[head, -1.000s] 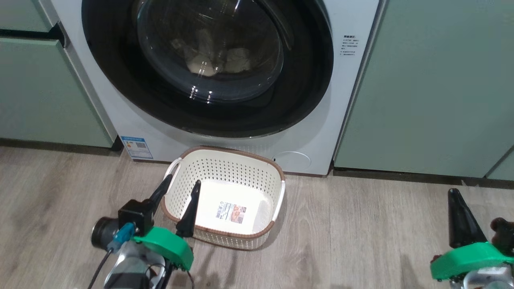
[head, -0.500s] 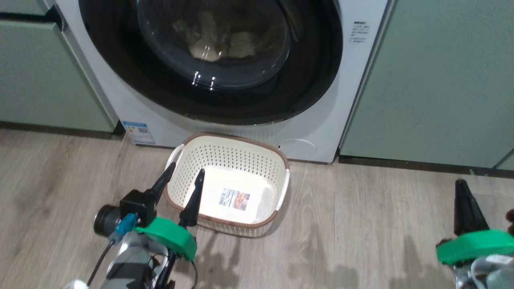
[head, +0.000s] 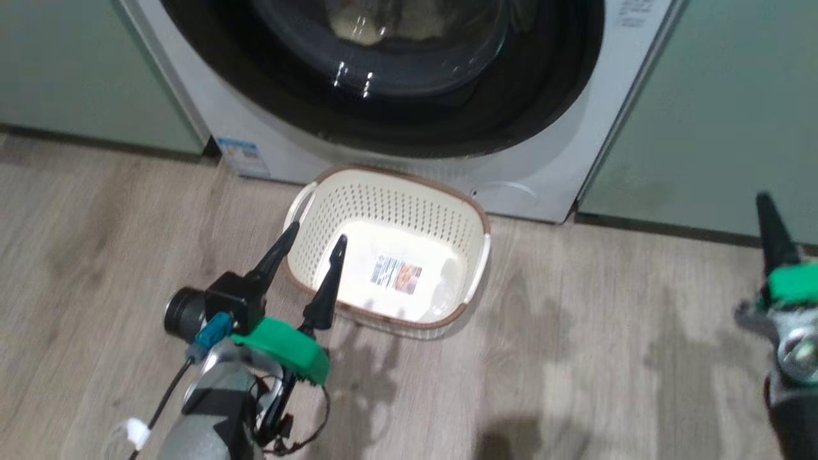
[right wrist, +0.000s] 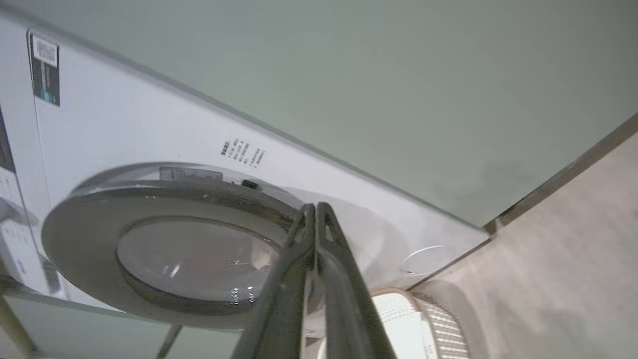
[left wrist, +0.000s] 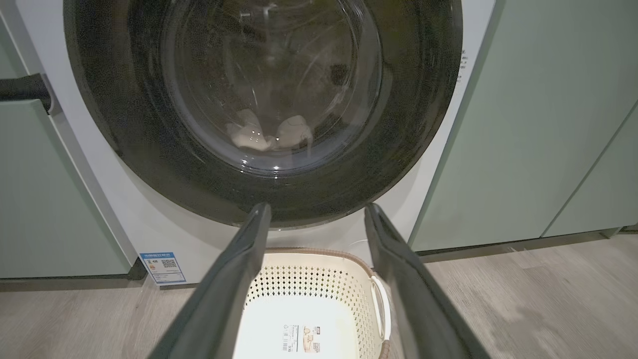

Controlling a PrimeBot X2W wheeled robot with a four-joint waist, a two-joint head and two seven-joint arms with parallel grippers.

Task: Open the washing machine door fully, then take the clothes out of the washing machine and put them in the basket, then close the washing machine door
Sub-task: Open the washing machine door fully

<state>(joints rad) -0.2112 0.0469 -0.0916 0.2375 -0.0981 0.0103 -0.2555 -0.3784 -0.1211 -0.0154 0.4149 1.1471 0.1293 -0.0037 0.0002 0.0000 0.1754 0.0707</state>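
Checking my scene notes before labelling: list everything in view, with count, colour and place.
washing machine: one, white, between the cabinets
washing machine door: one, glossy black with a clear porthole, on the machine's front
clothes: a few pale pieces, exact count unclear, inside the drum behind the glass
basket: one, cream with a brown rim, on the floor in front of the machine
sticker: one, white, printed, on the basket's bottom
blue label: one, at the machine's lower left corner
service flap: one, white, round, at the machine's lower right
cabinets: pale green, on both sides of the machine
floor: grey-brown wood look
left hand: dark fingers, open, above the basket's near left rim
right hand: dark fingers, shut, empty, to the right
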